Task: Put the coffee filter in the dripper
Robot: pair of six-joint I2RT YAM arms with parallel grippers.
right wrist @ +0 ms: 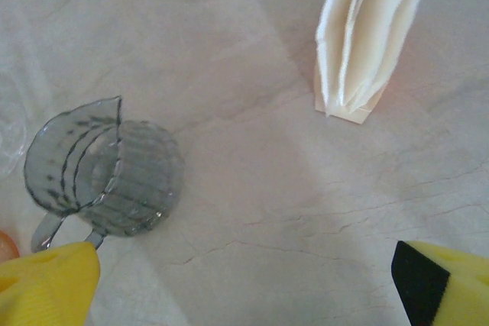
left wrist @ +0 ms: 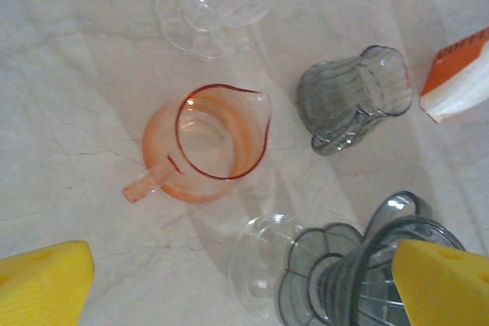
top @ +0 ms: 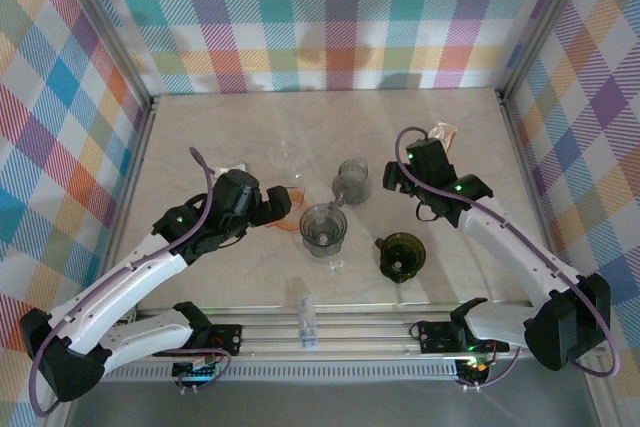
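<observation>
Left jaws are spread wide with nothing between them, their yellow pads (left wrist: pixel 42 284) sitting at the bottom corners of the wrist view, and they hang over the little orange jug (left wrist: pixel 206 143) in the middle of the surface (top: pixel 200 132). Right jaws are spread too and empty, pads (right wrist: pixel 46 280) well apart, hovering over bare marble between the ribbed grey jug (right wrist: pixel 99 169) on the left and the coffee filter (right wrist: pixel 370 32) on the far right. That filter is a white pleated stack sticking out of its orange packet, and from above it peeks out just behind the right arm (top: pixel 500 232) at the far right. As for drippers, there's more than one, and I honestly can't tell which is the target. A grey dripper (top: pixel 323 227) stands near the centre, right beside the orange jug and perched on something clear, though I can't make out what. A dark green dripper (top: pixel 402 255) sits to its right, nearer the arm bases. A clear glass dripper (top: pixel 288 157) is farther back. None of them has a filter in it yet.
</observation>
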